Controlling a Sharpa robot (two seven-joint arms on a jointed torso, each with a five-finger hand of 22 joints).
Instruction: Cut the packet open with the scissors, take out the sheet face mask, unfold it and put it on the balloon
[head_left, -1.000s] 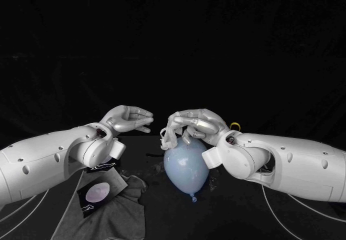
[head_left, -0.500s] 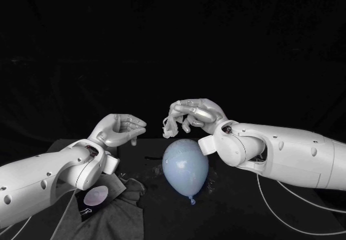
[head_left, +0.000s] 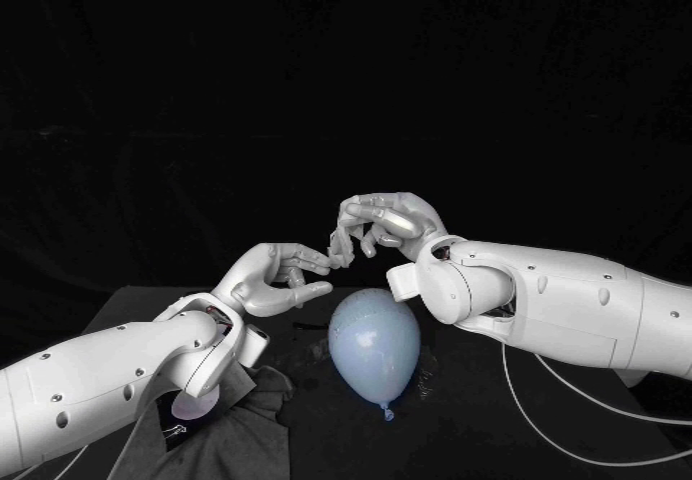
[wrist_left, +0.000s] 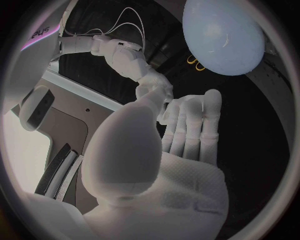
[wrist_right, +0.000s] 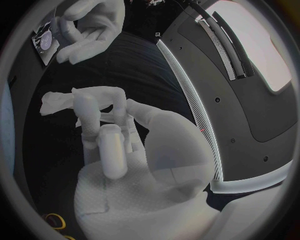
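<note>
My right hand (head_left: 389, 222) is raised above the pale blue balloon (head_left: 375, 340) and pinches the folded white sheet mask (head_left: 340, 248), which hangs from its fingers. The same mask (wrist_right: 57, 102) juts out past those fingers in the right wrist view. My left hand (head_left: 281, 277) is lifted beside it with its fingers spread, their tips right at the mask's lower end; whether they touch it is unclear. The balloon (wrist_left: 225, 35) lies on the table under both hands. The cut packet (head_left: 185, 405) lies on a grey cloth under my left arm.
The grey cloth (head_left: 253, 430) covers the table's near left part. Yellow-handled scissors (wrist_left: 195, 62) lie on the table near the balloon, and they appear again (wrist_right: 53, 220) by my right wrist.
My left hand has moved right and up towards the hanging mask and closed a little. My right hand has moved the mask a little at the same height above the balloon.
</note>
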